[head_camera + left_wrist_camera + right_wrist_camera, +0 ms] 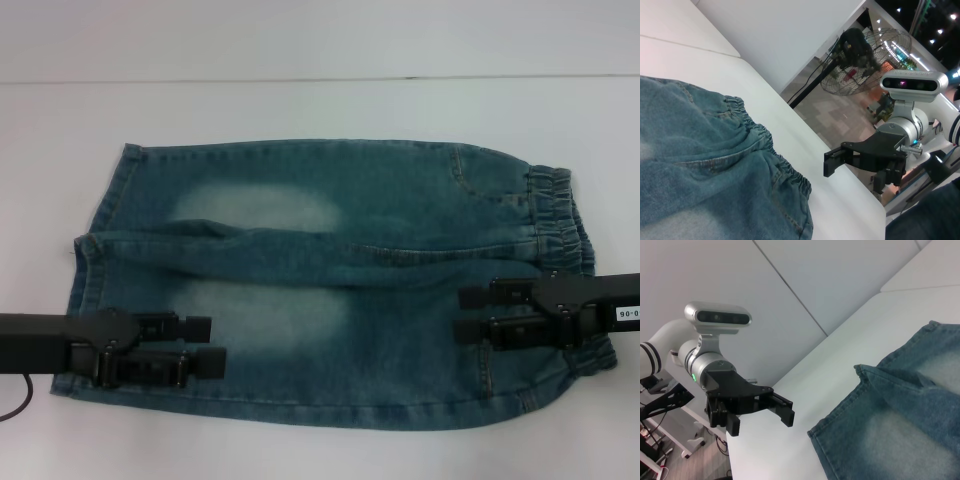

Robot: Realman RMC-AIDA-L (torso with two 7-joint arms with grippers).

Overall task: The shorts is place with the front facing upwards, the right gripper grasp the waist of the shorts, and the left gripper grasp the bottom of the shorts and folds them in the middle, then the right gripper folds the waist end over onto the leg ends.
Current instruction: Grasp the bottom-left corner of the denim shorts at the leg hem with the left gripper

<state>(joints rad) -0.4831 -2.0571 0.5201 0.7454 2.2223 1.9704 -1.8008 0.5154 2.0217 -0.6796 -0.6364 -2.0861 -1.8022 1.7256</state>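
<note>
Denim shorts [330, 285] flat on white table [320, 110], front up, waist [560, 225] right. Soft, limp, fairly heavy. Right gripper [472, 313] and left gripper [212, 345] both hover open, empty; best pinch: waistband, hems [85, 290].

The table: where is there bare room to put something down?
A wide bare strip of the white table runs beyond the far edge of the shorts. Only thin margins show on the other three sides. The near side is crowded: the left gripper and right gripper hover there.
</note>
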